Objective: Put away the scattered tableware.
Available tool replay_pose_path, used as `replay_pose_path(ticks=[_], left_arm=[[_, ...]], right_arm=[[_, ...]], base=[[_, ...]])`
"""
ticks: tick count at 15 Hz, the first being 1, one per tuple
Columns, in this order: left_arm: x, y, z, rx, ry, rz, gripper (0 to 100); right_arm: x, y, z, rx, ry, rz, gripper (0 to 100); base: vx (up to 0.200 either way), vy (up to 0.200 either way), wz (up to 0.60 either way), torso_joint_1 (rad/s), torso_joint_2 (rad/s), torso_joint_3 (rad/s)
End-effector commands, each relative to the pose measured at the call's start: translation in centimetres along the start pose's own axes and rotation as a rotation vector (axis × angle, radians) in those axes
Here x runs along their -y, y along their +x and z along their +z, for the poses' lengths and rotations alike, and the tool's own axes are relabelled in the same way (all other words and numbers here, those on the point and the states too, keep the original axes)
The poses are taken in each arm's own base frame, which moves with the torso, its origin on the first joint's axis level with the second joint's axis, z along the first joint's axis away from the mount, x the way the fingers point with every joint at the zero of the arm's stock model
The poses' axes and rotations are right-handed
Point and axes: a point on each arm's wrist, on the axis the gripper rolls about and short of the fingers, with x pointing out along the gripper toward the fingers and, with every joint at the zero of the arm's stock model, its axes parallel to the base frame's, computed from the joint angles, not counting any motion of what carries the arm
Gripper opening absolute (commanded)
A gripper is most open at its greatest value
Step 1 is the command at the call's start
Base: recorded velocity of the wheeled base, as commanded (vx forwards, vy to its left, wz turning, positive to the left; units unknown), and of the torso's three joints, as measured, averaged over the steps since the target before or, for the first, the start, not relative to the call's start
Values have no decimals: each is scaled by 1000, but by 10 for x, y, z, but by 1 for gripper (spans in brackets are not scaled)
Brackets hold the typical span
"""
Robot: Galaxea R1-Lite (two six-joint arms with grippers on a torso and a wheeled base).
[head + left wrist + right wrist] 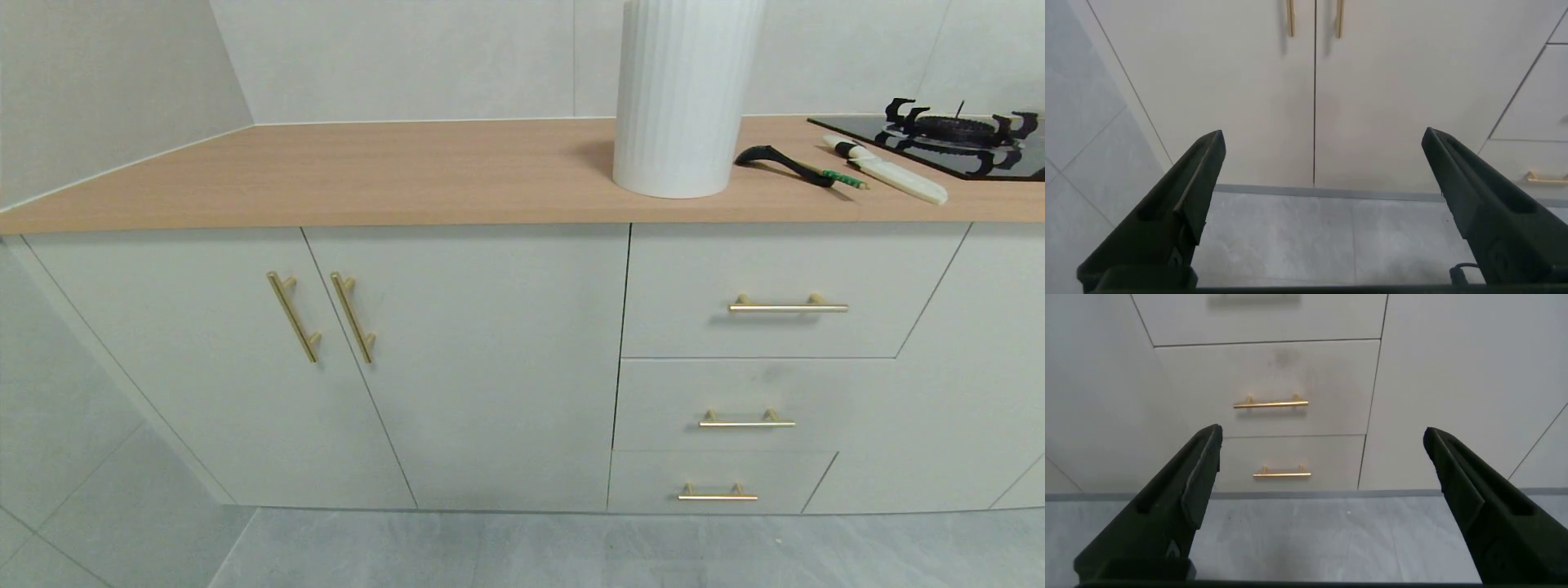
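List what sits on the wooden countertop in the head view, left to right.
tall white ribbed cylindrical container → black curved-handled utensil with a green tip → white knife-like utensil with a black band → black burner grate on the glass hob

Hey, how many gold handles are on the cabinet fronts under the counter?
5. Two stand upright side by side: the left door handle and the right door handle. Three lie level, stacked: the top drawer handle, the middle drawer handle and the bottom drawer handle. Others may be hidden beyond the right edge.
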Motion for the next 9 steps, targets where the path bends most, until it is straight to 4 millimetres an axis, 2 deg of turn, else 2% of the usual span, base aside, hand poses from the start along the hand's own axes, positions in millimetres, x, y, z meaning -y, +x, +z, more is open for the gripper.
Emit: replay_pose_path(ticks=[1,4,6,7,9], left_arm=[[0,0,0,0,0,0,100],[0,0,0,1,0,0,100],[0,0,0,1,0,0,100],[0,0,0,1,0,0,100],[0,0,0,0,0,0,100]], right_arm=[[0,0,0,-1,-7,9,100],[-1,0,0,-1,-11,27,100],[-1,-10,33,105,69,75,100],[-2,-7,50,74,91,147,100],[-3,13,54,-86,93,199,100]], base=[[0,0,0,0,0,0],[0,0,0,0,0,0],[0,0,0,0,0,0],[0,0,0,0,0,0],[0,0,0,0,0,0]])
